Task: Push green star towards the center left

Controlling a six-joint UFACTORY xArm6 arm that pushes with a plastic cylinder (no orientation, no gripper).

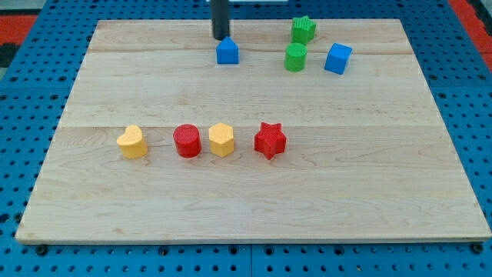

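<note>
Our end effector, a bare rod grasping nothing, had my tip (221, 38) just beyond the blue block (227, 51), left of the green star (303, 29); sweeping right risked dragging the green cylinder (295, 57) along.

We can't read any text, label, brand, number or sign anywhere. The wooden board (254, 192) is plain, the blocks carry no markings, and the blue pegboard (23, 154) around the board's edges shows only holes.
</note>
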